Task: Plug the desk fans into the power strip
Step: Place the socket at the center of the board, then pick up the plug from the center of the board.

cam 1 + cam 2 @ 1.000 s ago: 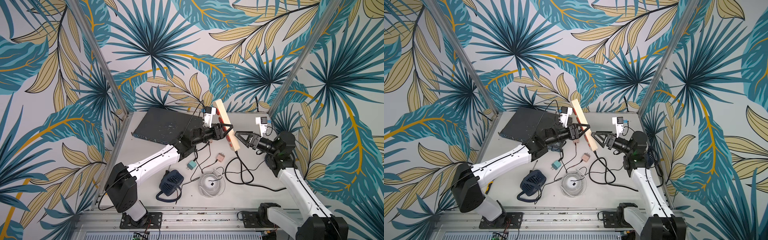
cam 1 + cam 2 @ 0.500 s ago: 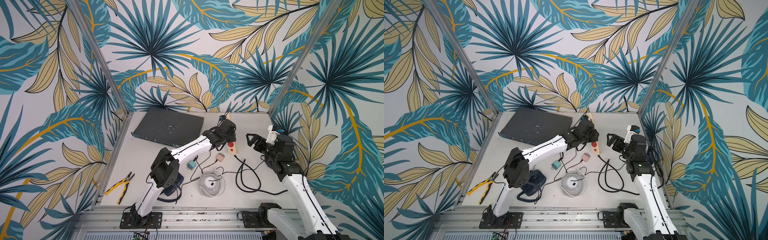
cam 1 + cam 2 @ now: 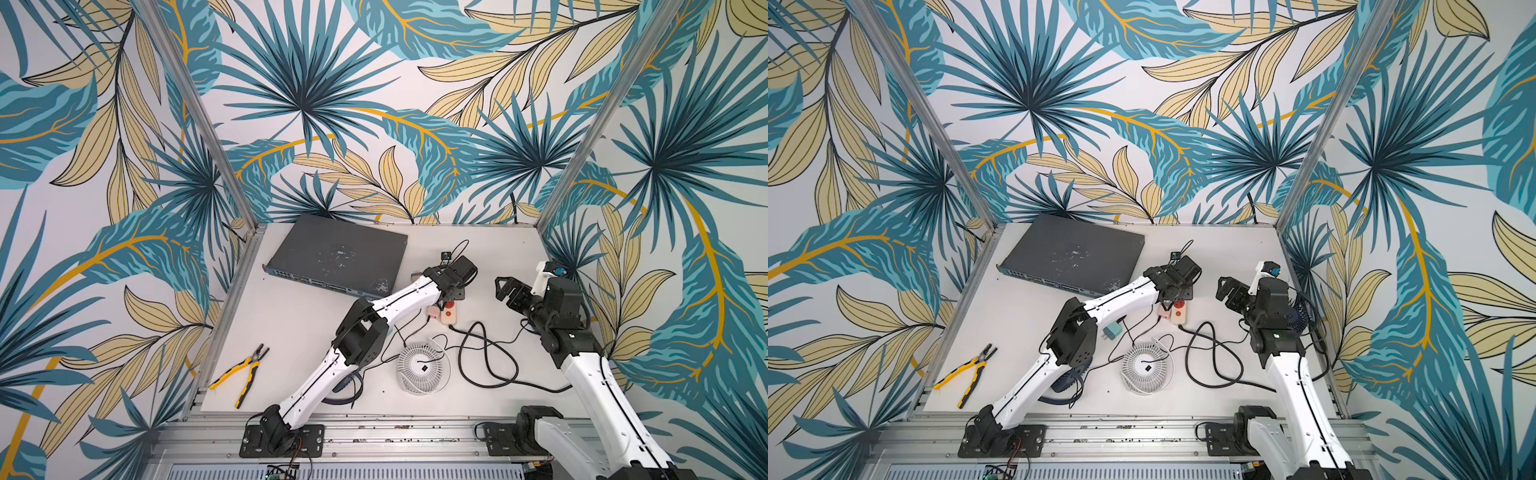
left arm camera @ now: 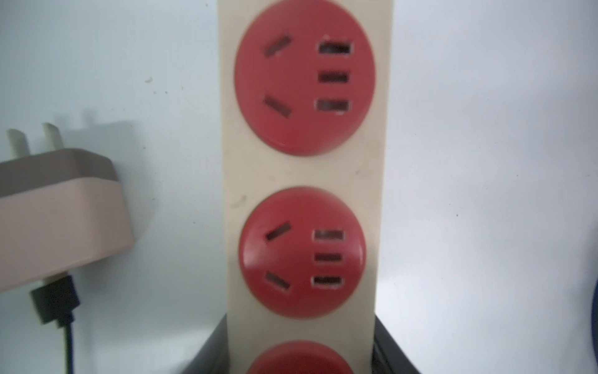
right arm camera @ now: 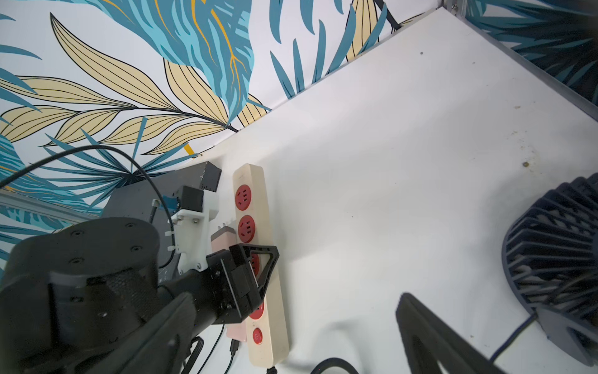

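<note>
While the white desk fan (image 3: 424, 368) sits toward the front of the table (image 3: 291, 332), a pink plug adapter (image 4: 58, 220) lies unplugged just beside the cream power strip (image 4: 304, 175), which lies sockets-up and is clamped by the left gripper (image 3: 450, 296). Rightward, the right gripper (image 3: 503, 286) hangs wide open and empty. Steadying the strip seems the step in hand; next, grasp the plug and align its prongs.
</note>
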`<state>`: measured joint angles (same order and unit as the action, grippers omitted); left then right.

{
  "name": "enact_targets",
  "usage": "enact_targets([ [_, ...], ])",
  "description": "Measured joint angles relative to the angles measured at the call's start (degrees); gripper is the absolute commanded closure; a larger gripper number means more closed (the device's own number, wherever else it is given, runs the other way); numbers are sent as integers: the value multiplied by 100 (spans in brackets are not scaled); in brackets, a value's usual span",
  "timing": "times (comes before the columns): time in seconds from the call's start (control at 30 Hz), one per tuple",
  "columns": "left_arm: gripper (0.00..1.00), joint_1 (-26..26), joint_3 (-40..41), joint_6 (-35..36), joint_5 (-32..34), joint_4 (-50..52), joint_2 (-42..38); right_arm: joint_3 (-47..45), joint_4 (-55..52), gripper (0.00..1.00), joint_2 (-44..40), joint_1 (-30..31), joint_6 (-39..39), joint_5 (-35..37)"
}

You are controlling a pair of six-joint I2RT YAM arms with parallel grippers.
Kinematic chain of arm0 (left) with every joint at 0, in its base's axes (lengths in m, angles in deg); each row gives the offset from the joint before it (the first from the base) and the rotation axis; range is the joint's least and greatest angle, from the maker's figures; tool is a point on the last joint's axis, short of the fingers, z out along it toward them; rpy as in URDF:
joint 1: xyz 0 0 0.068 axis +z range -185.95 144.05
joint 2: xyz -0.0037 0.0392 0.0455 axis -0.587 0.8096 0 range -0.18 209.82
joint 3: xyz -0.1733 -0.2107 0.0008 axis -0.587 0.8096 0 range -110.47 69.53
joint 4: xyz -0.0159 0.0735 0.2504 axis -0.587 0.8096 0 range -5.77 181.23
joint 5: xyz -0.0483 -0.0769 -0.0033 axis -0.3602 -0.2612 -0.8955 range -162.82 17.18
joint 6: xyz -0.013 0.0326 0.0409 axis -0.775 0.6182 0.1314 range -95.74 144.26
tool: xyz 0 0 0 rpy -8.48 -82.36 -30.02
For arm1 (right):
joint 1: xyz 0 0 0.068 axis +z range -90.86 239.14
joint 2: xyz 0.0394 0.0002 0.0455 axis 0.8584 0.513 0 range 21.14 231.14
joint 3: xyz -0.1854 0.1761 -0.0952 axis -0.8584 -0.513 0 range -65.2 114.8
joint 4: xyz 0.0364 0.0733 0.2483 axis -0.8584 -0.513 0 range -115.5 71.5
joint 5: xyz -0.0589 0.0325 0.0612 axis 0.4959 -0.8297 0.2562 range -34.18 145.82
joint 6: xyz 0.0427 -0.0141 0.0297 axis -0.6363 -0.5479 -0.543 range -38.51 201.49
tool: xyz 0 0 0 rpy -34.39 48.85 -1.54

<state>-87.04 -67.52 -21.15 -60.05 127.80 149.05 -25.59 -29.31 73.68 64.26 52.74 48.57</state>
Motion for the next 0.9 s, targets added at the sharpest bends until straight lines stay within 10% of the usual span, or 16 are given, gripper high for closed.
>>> enact_targets([
  [0.33, 5, 0, -162, 350, -175, -20, 74, -72, 4, 0, -11, 0, -46, -98],
  [0.7, 20, -7, 2785, 1014, -33, -153, -2695, -68, -153, 5, 35, 129, 127, -584],
  [0.9, 29, -4, 3077, 1051, -205, -273, -2791, -72, -184, 5, 304, 610, 149, -415],
])
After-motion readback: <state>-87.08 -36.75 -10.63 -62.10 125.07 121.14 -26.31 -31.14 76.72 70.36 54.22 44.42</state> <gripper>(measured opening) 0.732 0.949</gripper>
